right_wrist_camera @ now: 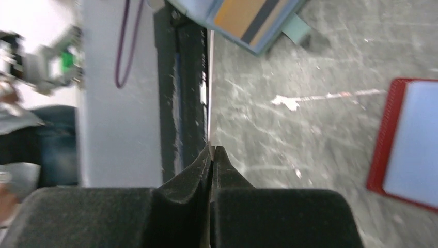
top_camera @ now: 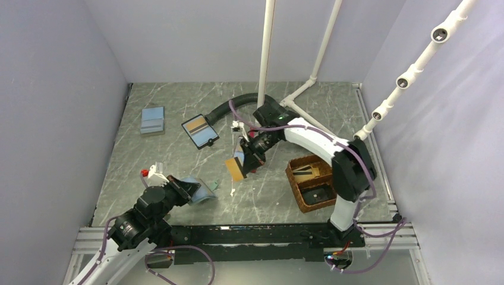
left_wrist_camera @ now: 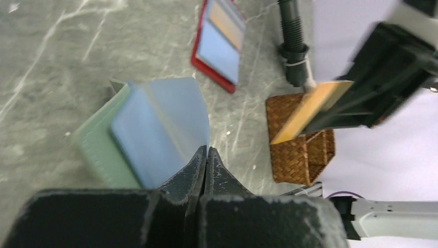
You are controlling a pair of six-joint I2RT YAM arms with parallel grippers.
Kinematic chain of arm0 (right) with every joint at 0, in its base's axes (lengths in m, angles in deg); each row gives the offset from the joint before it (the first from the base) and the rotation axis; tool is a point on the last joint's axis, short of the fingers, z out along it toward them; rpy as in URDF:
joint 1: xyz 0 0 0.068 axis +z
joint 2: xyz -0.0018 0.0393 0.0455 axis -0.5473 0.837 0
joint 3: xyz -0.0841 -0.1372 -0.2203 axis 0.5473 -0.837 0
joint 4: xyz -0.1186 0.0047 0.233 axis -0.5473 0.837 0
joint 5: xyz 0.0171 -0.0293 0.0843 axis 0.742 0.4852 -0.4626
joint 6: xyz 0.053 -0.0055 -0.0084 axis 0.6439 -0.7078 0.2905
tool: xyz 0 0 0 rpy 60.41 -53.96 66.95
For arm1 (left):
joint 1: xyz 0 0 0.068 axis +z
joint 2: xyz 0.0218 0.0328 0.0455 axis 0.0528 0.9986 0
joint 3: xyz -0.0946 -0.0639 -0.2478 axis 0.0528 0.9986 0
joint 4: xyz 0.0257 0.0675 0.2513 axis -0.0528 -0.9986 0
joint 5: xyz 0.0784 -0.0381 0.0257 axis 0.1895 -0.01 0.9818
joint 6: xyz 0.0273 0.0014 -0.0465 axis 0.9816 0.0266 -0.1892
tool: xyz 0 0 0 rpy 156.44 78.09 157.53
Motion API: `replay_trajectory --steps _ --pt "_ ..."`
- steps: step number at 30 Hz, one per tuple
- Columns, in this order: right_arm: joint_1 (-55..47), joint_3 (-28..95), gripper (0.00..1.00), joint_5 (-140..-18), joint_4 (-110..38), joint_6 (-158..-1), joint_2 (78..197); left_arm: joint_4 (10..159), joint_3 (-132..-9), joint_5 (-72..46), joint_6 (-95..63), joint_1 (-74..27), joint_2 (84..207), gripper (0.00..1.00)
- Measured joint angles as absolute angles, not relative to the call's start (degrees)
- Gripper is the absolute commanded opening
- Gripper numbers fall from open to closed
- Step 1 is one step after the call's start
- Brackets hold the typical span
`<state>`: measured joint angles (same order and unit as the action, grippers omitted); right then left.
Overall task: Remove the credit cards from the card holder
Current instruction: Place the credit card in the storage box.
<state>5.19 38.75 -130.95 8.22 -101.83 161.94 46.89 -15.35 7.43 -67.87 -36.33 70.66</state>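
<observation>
Grey-green card holder (left_wrist_camera: 98, 150) with pale blue face, tan card (left_wrist_camera: 310, 111), brown woven basket (left_wrist_camera: 299, 160), grey marbled table (left_wrist_camera: 51, 62).

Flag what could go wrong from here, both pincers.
1. The right pincer grips the tan card by one end, in the air and not yet at the basket. The card could twist or slip out before it gets there.
2. The left pincer pinches only the pale flap of the card holder. The holder could sag or pull free.
</observation>
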Motion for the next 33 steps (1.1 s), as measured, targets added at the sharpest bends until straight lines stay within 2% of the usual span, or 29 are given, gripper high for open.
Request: replay_trajectory --steps 3,7,10,18,26,33 --pt "3.60 38.73 0.00 -126.21 16.38 -112.80 156.50 43.29 -15.46 7.69 -68.59 -36.33 70.66 0.00" --pt "-3.27 38.73 0.00 -122.25 26.82 -124.52 150.25 40.71 -15.81 8.04 -68.97 -36.33 70.66 0.00" --pt "-8.16 37.88 0.00 -117.81 31.81 -129.57 146.93 40.16 -16.22 8.34 -69.14 -36.33 70.66 0.00" --pt "-12.01 33.48 0.00 -100.24 39.39 -137.00 133.70 40.47 -17.56 9.17 -68.05 -36.33 70.74 0.00" --pt "-17.30 32.28 0.00 -85.38 43.15 -144.60 132.79 43.37 -19.66 10.33 -65.05 -36.33 76.23 0.00" --pt "-18.44 32.28 0.00 -78.58 43.33 -149.24 137.77 46.74 -20.40 10.92 -64.66 -36.33 83.07 0.00"
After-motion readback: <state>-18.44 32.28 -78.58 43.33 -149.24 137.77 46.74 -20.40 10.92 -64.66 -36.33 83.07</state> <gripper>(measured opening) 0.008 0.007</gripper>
